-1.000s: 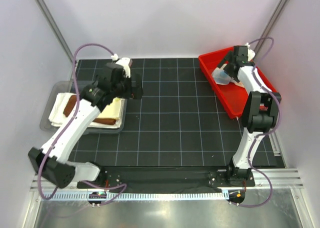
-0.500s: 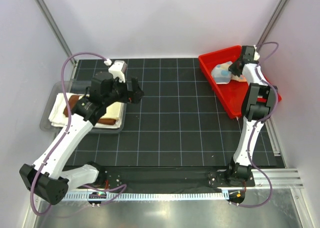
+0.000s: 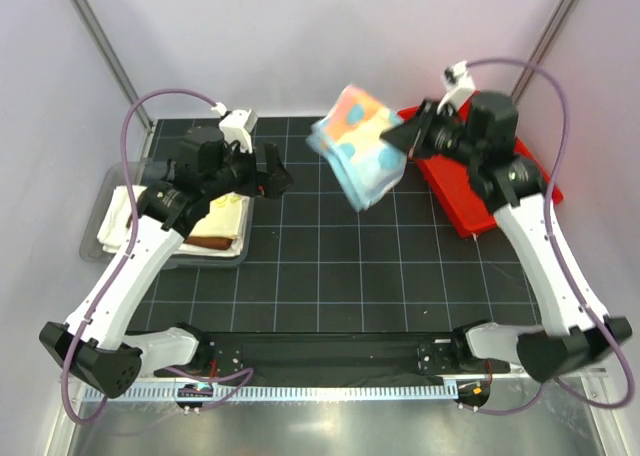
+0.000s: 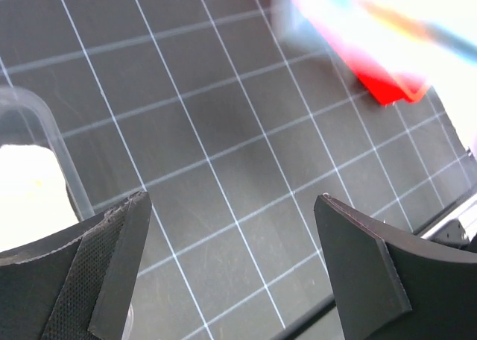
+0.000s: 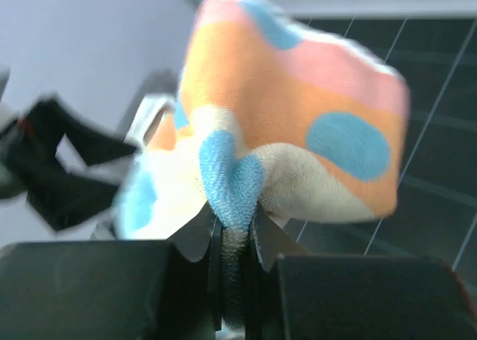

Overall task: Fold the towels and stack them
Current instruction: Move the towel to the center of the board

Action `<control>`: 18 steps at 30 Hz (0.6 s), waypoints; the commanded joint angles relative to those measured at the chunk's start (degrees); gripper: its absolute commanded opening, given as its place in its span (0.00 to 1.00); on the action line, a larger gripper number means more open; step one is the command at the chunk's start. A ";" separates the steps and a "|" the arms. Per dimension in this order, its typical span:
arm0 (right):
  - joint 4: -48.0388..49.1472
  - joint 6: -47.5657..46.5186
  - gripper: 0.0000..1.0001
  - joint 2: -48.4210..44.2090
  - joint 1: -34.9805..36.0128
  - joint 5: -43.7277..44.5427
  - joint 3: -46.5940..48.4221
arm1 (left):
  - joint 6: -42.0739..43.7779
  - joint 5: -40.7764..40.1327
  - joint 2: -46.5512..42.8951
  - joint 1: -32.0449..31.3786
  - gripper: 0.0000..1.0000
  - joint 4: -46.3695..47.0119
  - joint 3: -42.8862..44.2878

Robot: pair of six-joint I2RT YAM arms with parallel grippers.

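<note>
Where a second back the right gripper (image 3: 405,136) was down in the red bin (image 3: 470,201) with jaws wide, it is now lifted over the mat's (image 3: 340,266) far side, pinched tight on a fold of the pastel towel (image 3: 355,156). The towel swings free in the air between the arms, blurred. Pickup looks done; spreading it flat for folding should come next. The left gripper (image 3: 270,171) stands wide apart and empty, just beside the clear tray (image 3: 112,176), where cream (image 3: 115,226), brown (image 3: 205,241) and pale yellow (image 3: 232,214) towels lie stacked. The pastel cloth is looped terry, limp and bunched, with orange and pink bands and blue spots. The bin is glossy hard plastic; the mat is matte black with a white grid.
</note>
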 commanded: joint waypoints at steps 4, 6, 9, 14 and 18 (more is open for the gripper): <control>6.17 -0.09 0.13 -4.60 6.32 -0.80 -30.31 | 0.75 3.68 0.64 0.22 0.91 -3.25 -4.52; 9.69 0.44 0.13 -3.91 6.94 1.58 -38.47 | 1.01 3.86 1.25 0.31 0.88 -3.43 -5.94; 10.06 0.18 0.21 -1.09 7.12 3.60 -43.60 | 0.57 3.43 1.08 0.23 0.88 -3.60 -8.49; -0.55 0.00 0.57 -2.57 7.21 11.75 -44.15 | 1.45 3.51 1.34 0.05 0.86 -3.52 -11.30; -11.11 -0.35 0.61 -6.00 7.91 21.85 -39.60 | 0.49 3.69 1.42 -1.18 0.84 -0.19 -14.82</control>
